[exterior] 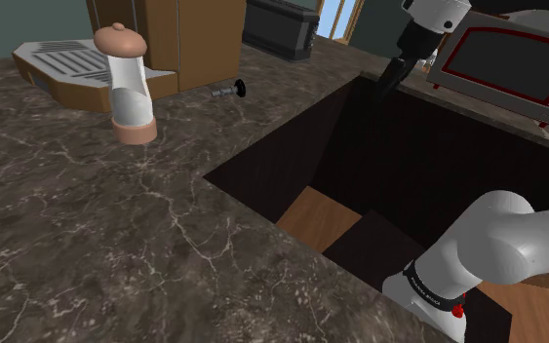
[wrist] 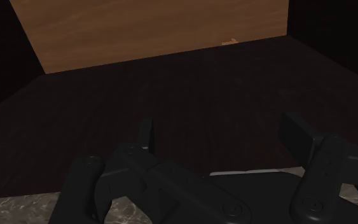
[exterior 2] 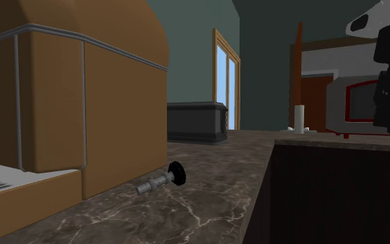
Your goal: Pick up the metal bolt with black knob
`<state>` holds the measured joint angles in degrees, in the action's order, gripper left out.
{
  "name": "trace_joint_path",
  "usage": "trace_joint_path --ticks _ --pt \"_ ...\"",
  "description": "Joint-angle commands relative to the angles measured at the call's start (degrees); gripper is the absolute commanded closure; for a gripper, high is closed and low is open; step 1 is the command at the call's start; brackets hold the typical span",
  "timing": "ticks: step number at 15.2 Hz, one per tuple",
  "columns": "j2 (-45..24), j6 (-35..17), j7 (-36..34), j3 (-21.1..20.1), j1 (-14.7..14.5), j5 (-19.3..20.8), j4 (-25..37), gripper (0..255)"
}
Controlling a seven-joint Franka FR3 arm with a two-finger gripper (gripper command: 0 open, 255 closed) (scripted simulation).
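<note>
Dark, white-veined stone is running across the countertop [exterior: 87,244], and a deep, dark recess [exterior: 399,166] is cutting into it at about three o'clock of the shoulder view.

The bolt [exterior: 225,92] is lying on its side on the stone at about eleven o'clock of that view's middle. It is just beside the foot of a brown appliance [exterior: 179,39], with its black knob [exterior 2: 177,173] pointing toward the recess. A white grinder [exterior: 126,83] is standing on the stone near the bolt, at roughly nine o'clock of it.

The gripper [exterior: 383,93] is hanging over the recess's far rim, well apart from the bolt, which is sitting at about nine o'clock of it. In the wrist view its fingers [wrist: 145,135] are standing apart with nothing between them, and they are looking down into the recess toward a wooden panel [wrist: 152,32].

By my reading the reach is just getting under way, and nothing is being grasped. The next move is calling for a swing across the rim toward nine o'clock. After that the jaws need lining up across the grey shank and lowering, while keeping clear of the brown appliance.

As for writing, a dark band on the arm [exterior: 428,287] is carrying small pale lettering that I cannot read. No brand or label is showing elsewhere.
</note>
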<state>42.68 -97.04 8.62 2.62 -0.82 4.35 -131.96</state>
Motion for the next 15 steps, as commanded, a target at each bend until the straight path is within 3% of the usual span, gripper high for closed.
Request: trace_joint_path --ticks 1,15 --pt "0.0 0.0 0.0 0.0 0.0 0.0 0.0 0" --pt "-30.4 -4.4 -6.9 -7.9 -3.1 0.8 23.2 0"
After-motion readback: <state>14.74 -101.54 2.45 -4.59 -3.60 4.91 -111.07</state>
